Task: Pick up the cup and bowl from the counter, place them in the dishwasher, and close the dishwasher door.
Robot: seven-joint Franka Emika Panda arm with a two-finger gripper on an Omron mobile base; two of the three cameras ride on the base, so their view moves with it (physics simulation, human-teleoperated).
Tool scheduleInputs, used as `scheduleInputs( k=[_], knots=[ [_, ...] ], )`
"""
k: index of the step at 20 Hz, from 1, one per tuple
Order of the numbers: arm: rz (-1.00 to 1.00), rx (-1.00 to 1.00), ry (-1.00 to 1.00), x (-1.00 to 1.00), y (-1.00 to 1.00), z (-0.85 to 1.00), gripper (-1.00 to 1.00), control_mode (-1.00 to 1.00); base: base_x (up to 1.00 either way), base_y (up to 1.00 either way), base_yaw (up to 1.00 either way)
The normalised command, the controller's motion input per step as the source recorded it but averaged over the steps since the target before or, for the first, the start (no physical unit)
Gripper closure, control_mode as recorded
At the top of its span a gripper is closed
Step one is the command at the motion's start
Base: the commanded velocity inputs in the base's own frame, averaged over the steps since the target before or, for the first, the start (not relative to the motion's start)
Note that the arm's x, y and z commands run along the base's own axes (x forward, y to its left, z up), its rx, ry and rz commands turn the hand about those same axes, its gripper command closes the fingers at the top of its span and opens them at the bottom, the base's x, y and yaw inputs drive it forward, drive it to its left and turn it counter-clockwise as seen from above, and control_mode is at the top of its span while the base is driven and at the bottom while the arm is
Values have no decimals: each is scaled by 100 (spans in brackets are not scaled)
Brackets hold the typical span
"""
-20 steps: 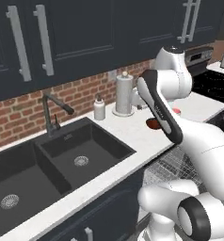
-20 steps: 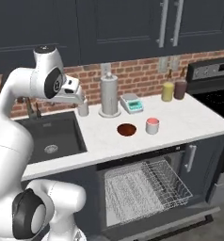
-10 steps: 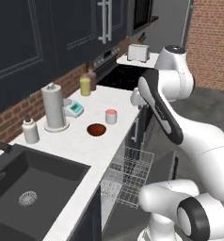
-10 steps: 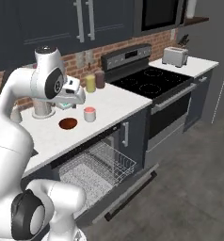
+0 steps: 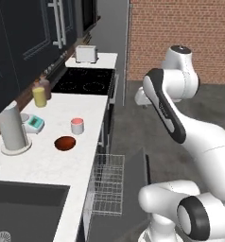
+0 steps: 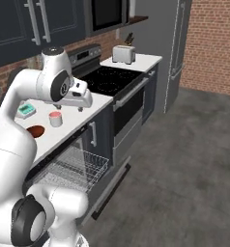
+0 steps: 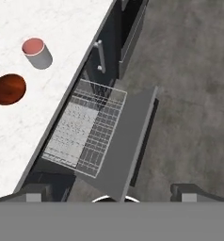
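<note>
White cup [image 5: 77, 125] and red-brown bowl [image 5: 64, 142] sit untouched on the counter [image 5: 43, 163]; approach step.
Gripper [image 6: 81, 100] hangs empty, fingers wide apart, above the open dishwasher [image 7: 128, 136] and its rack [image 7: 85, 129]. Next: descend left onto the cup.

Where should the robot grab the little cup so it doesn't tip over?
Probably around its round side wall, coming straight down from above. The cup stands upright on the counter, mouth up, apart from the bowl, so there is room for one finger on each side. The hand is open.
</note>
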Motion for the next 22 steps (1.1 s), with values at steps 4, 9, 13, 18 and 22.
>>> scheduleInputs(
  k=[4,9,13,18,22],
  knots=[
    [0,0,0,0,0,0,-100,100,-4,38,-17],
    [0,0,0,0,0,0,-100,100,-20,40,-3],
    [0,0,0,0,0,0,-100,100,-39,39,0],
    [0,0,0,0,0,0,-100,100,-50,31,4],
    [0,0,0,0,0,0,-100,100,-24,29,9]
  ],
)
